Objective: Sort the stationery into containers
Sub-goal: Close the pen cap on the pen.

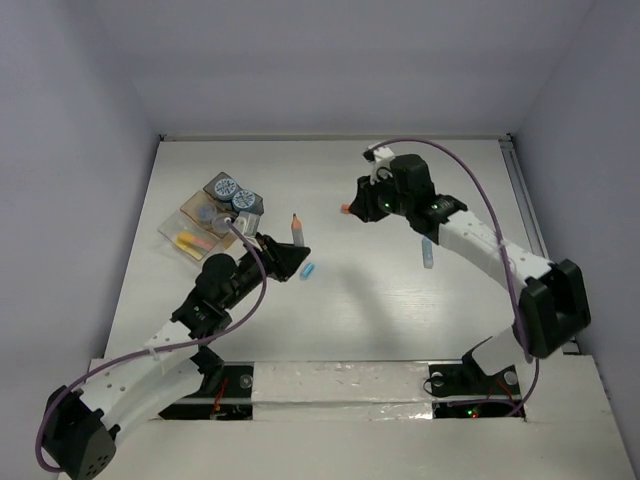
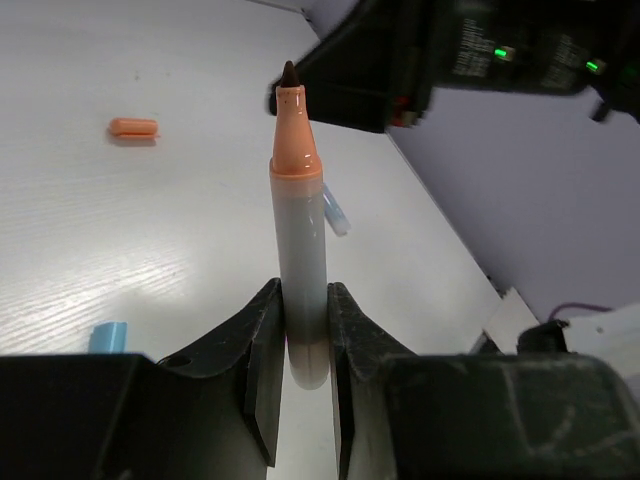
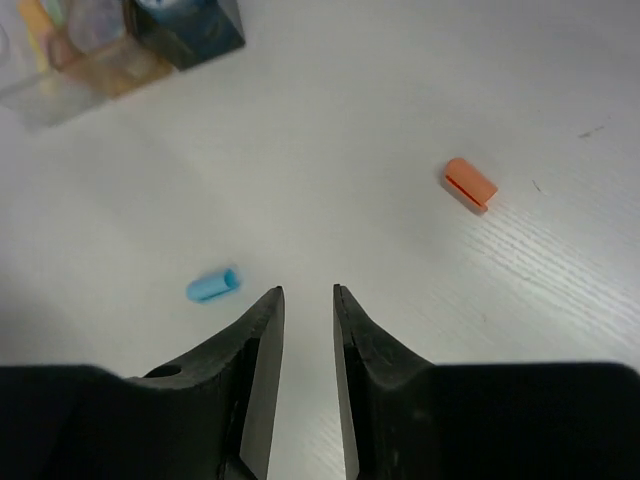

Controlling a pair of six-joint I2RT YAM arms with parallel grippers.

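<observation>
White woodgrain table (image 1: pixel 400 300) between plain pale lavender walls (image 1: pixel 70 120).

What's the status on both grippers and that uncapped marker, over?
Left gripper shut on the uncapped orange marker, tip pointing up. Right gripper empty, jaws near closed, above the table. Orange cap and blue cap loose on the table. Path clear.

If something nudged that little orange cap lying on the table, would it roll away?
Probably. The orange cap looks like a short rounded tube lying on its side on the smooth table, so it may roll. It seems small and light; a flat ridge might stop it.
</observation>
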